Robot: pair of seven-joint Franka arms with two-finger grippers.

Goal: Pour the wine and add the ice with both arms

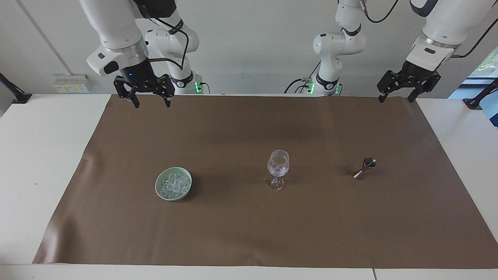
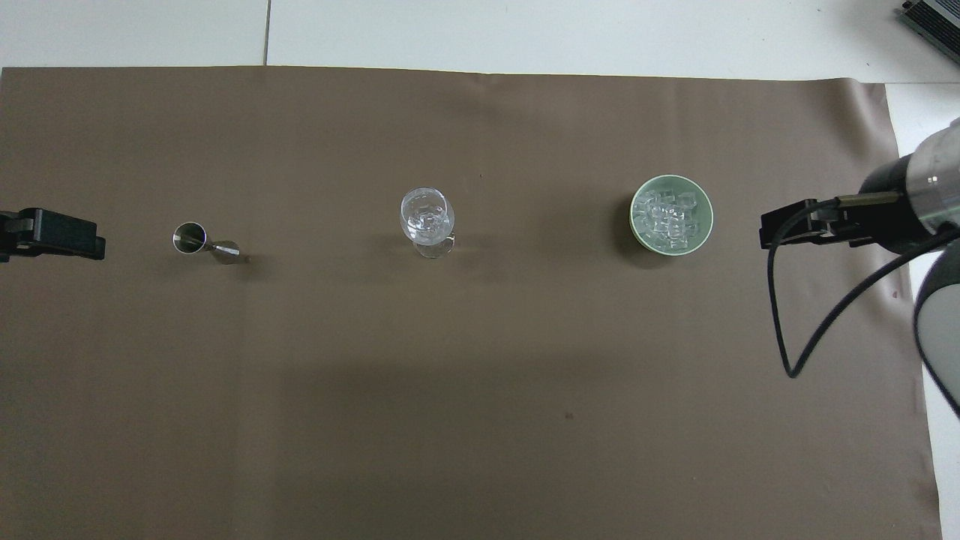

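Both arms hang high over the brown mat (image 1: 249, 233), so the step in hand is, I judge, a pull-back to the rest pose. To do it well, each arm should stay high and clear of the wine glass, because its thin stem would tip at a light knock.

Highest are the two grippers. The right gripper (image 1: 149, 102) hangs over the mat's edge at the right arm's end of the table. Its fingers are spread wide; nothing is between them and it touches nothing. The left gripper (image 1: 397, 97) hangs over the mat at the left arm's end and waits there. Its fingers are also spread apart and it carries nothing.

Below them, three things stand almost in one row across the mat, well apart from each other. The metal jigger (image 1: 364, 168) stands toward the left arm's end. The wine glass (image 1: 277, 168) stands upright in the middle, and some clear pieces seem to lie in its bowl. Toward the right arm's end is the pale green bowl (image 1: 158, 184), and the ice (image 1: 175, 184) lies heaped inside it.
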